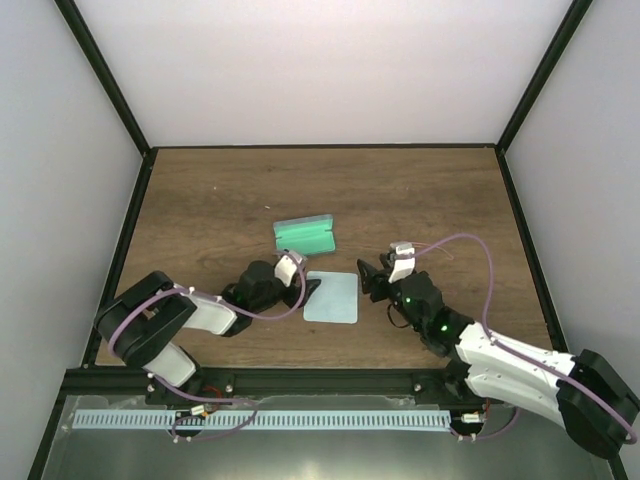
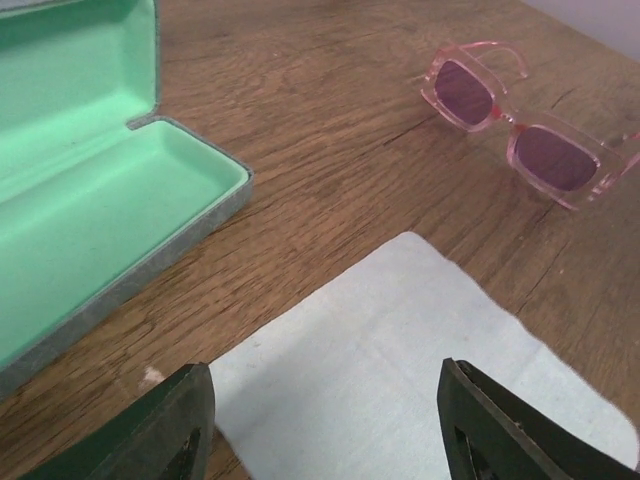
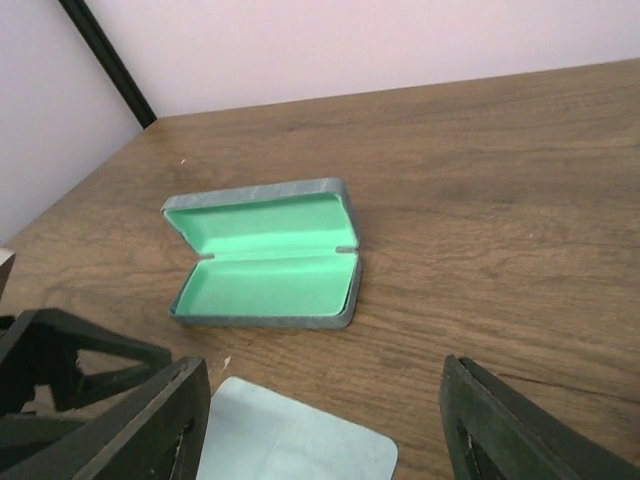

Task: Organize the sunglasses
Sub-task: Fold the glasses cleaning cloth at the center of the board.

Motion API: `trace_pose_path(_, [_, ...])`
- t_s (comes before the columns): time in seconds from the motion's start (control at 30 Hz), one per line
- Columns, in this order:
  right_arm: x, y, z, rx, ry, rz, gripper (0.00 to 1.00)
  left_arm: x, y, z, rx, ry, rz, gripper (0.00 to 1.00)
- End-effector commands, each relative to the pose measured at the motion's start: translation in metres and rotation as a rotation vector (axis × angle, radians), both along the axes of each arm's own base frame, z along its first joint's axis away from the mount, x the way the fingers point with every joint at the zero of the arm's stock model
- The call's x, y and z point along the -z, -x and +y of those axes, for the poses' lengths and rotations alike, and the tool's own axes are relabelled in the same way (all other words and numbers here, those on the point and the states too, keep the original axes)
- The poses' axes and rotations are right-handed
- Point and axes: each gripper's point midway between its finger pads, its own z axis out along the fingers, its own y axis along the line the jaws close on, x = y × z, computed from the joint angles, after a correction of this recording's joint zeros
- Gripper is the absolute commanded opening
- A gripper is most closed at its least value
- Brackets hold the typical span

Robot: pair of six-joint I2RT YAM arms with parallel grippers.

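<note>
The left gripper (image 2: 325, 415) hangs released and empty over the near edge of the pale cloth (image 2: 400, 340). Past the cloth, ahead and rightward, the pink sunglasses (image 2: 520, 130) lie on the tabletop (image 2: 330, 130), apart from it. The open green-lined case (image 2: 90, 200) sits left. The right gripper (image 3: 325, 410) is also released, empty.

Soft, diffuse light from above falls evenly on the wooden surface (image 1: 420, 200), and in the top view we see only faint, blurred shadows close under the arms. In the wrist views the wood grain is sharp, whereas the left gripper (image 2: 322, 368) and right gripper (image 3: 323, 361) appear as dark, slightly soft silhouettes at the bottom edge.
</note>
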Motion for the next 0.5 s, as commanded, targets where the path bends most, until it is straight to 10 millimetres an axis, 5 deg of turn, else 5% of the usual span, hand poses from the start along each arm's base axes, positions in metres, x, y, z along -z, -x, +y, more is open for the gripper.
trace_pose_path(0.0, [-0.008,-0.002,0.011,-0.058,0.015,0.016,0.64,-0.009,0.000,-0.023,0.085,0.043,0.060,0.65])
trace_pose_path(0.23, [-0.031,-0.029,0.043,-0.109,0.120,0.037,0.66,-0.036,-0.032,-0.033,-0.076,0.018,0.157,0.62])
trace_pose_path(0.47, [-0.028,-0.027,0.053,-0.164,0.111,0.036,0.69,-0.092,-0.039,-0.012,-0.243,-0.007,0.099,0.87])
